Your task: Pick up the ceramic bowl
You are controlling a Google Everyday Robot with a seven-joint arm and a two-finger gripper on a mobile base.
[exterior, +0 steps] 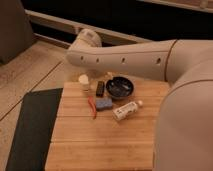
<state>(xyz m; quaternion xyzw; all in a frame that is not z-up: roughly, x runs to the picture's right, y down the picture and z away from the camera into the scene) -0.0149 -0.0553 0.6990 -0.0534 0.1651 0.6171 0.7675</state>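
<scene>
The ceramic bowl [120, 88] is dark, glossy and round. It stands upright at the far middle of the wooden table [100, 142]. My pale arm [125, 56] stretches from the right across the view, just above and behind the bowl, and ends in a rounded joint [88, 39] at the upper left. My gripper shows only partly, blurred, just below the arm. Nothing touches the bowl.
A small cream cup [84, 81] stands left of the bowl, with a small black object [100, 88] between them. A blue sponge [104, 103], a red stick [92, 108] and a white bottle [126, 110] lie in front of the bowl. A dark mat [32, 125] lies left of the table.
</scene>
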